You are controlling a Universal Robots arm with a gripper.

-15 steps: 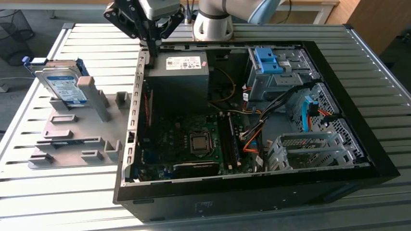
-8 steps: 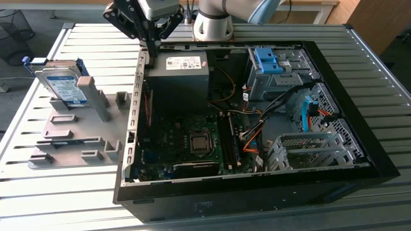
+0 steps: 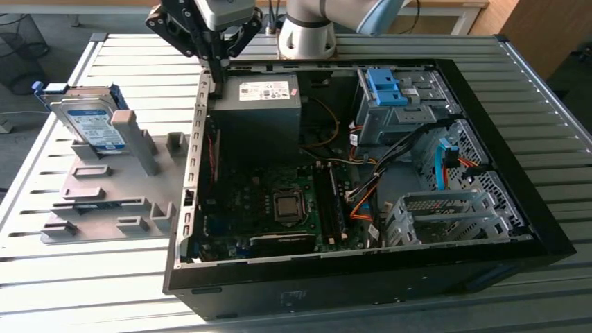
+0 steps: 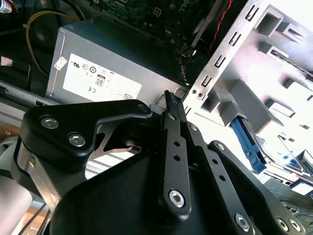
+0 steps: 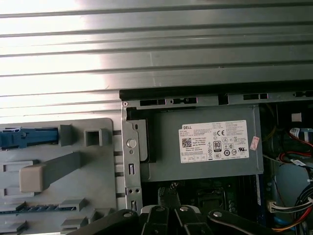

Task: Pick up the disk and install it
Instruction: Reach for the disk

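My black metal gripper: jaws pressed together, empty. Silver blue-railed disk stands in grey plastic rack, lower edge hidden.

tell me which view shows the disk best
Exterior view: the disk stands on edge in the grey fixture, label showing. The second wrist view catches a blue-railed slice; the first wrist view, its blue edge.

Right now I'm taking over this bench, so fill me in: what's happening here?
The arm's gripper hangs shut and empty over the edge of the open computer case, beside the grey power supply. The disk stands untouched in the grey fixture on the table, at the exterior view's left. Nothing has been picked up yet.
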